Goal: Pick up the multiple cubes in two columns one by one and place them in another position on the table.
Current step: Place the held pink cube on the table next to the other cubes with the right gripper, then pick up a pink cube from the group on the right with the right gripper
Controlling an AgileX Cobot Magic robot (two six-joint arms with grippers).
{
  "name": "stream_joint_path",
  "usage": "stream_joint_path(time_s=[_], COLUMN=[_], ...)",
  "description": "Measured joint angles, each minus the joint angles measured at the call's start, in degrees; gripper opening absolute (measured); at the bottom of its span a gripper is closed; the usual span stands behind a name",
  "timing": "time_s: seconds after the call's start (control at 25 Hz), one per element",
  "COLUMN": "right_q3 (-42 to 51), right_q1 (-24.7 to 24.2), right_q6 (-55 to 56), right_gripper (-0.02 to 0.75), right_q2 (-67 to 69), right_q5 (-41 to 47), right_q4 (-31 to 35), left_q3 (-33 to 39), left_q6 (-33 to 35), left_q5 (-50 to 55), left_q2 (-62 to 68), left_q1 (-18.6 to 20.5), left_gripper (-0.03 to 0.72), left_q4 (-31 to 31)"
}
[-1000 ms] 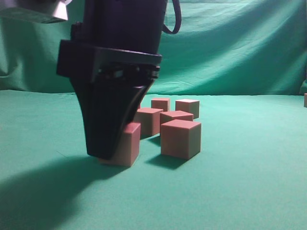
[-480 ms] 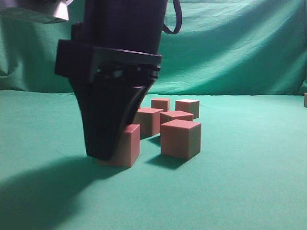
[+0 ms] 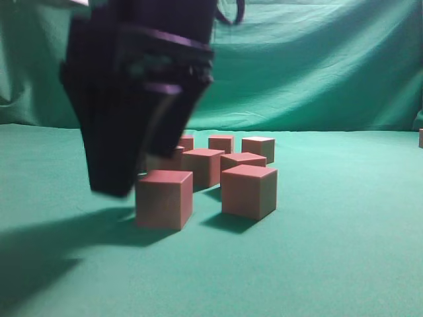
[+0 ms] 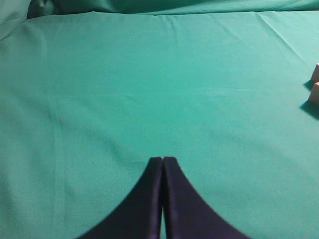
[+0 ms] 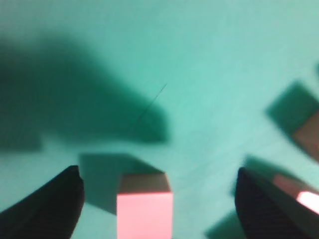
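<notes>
Right gripper (image 5: 157, 199) spread over a freed cube on the table (image 3: 330, 264).

Nearest, one cube (image 3: 164, 199) sits alone on the cloth, untouched between parted black jaws. Just right, another cube (image 3: 248, 191) stands apart; more cubes (image 3: 225, 155) cluster behind it. Off to the side, the left gripper (image 4: 163, 164) rests pressed together, holding nothing.

exterior view: sitting low, at block height, looking level along the teal-green cloth bench (image 3: 344, 264) toward the draped green curtain (image 3: 317, 66); the dark, blurred right claw (image 3: 125, 178) is looming close.
left wrist view: looking down at a slant past the left claw (image 4: 162, 164), catching blocks at its right edge.
right wrist view: hovering very near, facing almost straight down.
shared: the nearest reddish-pink matte cube (image 3: 164, 198) (image 5: 144, 206) is appearing in the exterior and right wrist views.
</notes>
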Motion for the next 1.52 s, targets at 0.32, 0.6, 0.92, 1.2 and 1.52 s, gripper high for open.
stream_joint_path(time_s=[0.32,0.6,0.92,1.2,1.52], right_q3=[-16.79,-25.37,-25.26,-24.17,-23.83], right_q1=[0.0,-1.07,-25.31,-50.18,-57.92], right_q6=[6.66,17.2,25.45,30.1,30.31], right_gripper=[0.582,0.538,0.538,0.538,0.538], right_q2=[-4.41,-11.05,-17.06,-12.36,0.88], right_q5=[12.17,23.76,24.36,20.75,12.76], right_q4=[-1.4,-16.32,-18.84,-9.26,-6.86], left_q3=[0.0,0.0,0.0,0.0,0.0], left_q6=[0.0,0.0,0.0,0.0,0.0], left_q5=[0.0,0.0,0.0,0.0,0.0], left_q2=[0.0,0.0,0.0,0.0,0.0], left_q1=[0.0,0.0,0.0,0.0,0.0], left_gripper=[0.0,0.0,0.0,0.0,0.0], left_q4=[0.0,0.0,0.0,0.0,0.0])
